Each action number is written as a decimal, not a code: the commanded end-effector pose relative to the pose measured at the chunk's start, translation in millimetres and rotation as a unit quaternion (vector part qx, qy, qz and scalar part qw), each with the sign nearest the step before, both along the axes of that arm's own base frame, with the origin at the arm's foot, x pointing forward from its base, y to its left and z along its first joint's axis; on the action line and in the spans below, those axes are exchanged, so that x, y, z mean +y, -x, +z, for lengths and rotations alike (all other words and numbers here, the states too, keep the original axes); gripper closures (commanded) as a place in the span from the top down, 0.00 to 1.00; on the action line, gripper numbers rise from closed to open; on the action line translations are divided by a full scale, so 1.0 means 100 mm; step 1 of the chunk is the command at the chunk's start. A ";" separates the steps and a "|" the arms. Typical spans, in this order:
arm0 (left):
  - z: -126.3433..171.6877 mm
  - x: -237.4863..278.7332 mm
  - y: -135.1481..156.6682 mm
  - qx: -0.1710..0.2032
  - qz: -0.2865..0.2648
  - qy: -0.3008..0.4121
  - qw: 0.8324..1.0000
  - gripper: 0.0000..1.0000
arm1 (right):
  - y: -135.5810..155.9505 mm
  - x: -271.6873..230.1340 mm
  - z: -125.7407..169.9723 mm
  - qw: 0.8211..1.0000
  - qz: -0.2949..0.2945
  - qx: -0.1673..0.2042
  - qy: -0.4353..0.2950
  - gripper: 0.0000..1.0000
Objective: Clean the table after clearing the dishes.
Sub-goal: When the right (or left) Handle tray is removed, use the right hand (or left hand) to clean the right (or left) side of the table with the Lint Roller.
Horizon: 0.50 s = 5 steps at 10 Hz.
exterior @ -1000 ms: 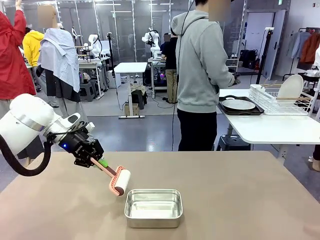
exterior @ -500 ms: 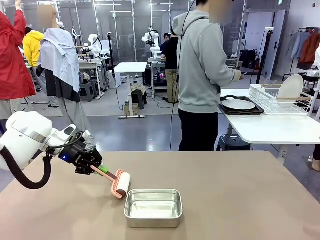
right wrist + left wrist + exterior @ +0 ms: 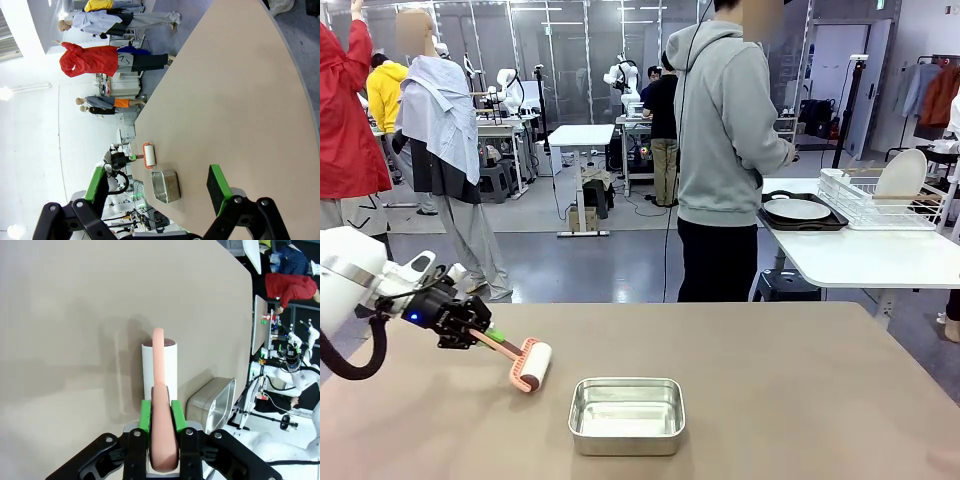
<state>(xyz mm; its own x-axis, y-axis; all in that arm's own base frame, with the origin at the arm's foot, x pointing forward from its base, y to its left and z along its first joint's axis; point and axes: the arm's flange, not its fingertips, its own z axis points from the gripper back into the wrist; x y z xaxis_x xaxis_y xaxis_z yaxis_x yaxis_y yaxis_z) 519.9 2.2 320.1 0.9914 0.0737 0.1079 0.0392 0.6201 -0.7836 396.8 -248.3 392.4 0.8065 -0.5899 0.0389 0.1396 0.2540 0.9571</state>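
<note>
Front view: your left hand (image 3: 470, 330) is clamped on the pink handle of a lint roller (image 3: 530, 364), its white drum on the surface (image 3: 800, 400) left of the steel pan (image 3: 626, 415).
Handling: light, stiff; hold mid-handle.
Right hand (image 3: 160, 195): jaws apart, empty.
Dishes (image 3: 797, 209): far-right white table.

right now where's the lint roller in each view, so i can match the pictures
Front view: the lint roller lies left of centre, its handle in the shut left gripper, its white roll on the table.
Left wrist view: the roller sits at centre, rising from the gripper's green pads.
Right wrist view: small, just below centre.
Shared landmark: the steel pan, beside the roller in all three.
</note>
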 end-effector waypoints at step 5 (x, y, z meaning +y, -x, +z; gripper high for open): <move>0.31 0.89 0.12 -0.021 -0.017 -0.127 0.992 0.21 | 0.03 0.01 0.03 1.000 0.005 0.003 -0.001 1.00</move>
